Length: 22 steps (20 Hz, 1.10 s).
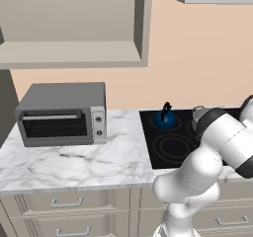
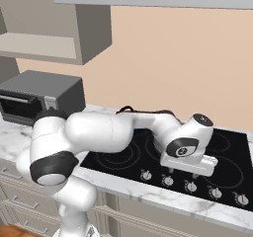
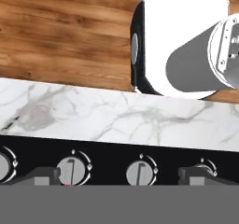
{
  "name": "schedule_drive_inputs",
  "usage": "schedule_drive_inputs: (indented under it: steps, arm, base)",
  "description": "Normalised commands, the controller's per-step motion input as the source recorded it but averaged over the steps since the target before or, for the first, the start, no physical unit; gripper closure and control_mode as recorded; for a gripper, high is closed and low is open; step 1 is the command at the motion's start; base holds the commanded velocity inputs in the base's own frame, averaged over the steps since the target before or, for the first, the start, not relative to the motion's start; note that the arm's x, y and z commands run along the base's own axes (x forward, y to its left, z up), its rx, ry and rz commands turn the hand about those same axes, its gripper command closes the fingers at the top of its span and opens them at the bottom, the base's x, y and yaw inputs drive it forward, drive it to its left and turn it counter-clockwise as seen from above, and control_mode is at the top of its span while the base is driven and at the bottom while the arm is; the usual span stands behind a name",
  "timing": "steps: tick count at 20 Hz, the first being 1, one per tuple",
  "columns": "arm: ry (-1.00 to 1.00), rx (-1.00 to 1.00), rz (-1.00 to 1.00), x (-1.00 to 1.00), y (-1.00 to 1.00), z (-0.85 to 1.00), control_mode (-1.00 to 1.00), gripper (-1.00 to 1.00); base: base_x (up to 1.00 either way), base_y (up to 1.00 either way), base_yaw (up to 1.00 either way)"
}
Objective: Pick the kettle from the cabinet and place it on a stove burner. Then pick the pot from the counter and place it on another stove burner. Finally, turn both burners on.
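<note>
Gripper [image 3: 119,178] fingers stand spread wide and hold nothing, poised above the knobs [image 3: 73,168] along the front edge of the cooktop [image 2: 148,149]. On the cooktop, the kettle [image 1: 166,118] already sits on a back burner, so that step looks done. A grey rim just right of the kettle may be the pot, but the arm hides most of it, so I cannot tell. The knobs look untouched; turning both burners on seems to be what remains.
</note>
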Motion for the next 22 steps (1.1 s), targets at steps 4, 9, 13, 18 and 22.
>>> schedule_drive_inputs:
  steps: [4,9,13,18,22]
  arm:
    - [0.12,-0.06,-0.17,0.34,0.15,-0.23,-1.0,-1.0]
    - [0.0,-0.09,-0.14,0.25,0.16,-0.37,-1.0,-1.0]
    - [0.0,-0.09,-0.11,0.11,0.06,-0.46,-1.0,-1.0]
    - [-0.01,-0.12,-0.04,0.03,0.0,-0.4,-1.0,-1.0]
    - [-0.01,-0.09,-0.02,0.0,0.0,-0.28,-1.0,-1.0]
  base:
    - [0.0,0.0,0.0]
    - [0.0,0.0,0.0]
    - [0.0,0.0,0.0]
    - [0.0,0.0,0.0]
    - [0.0,0.0,0.0]
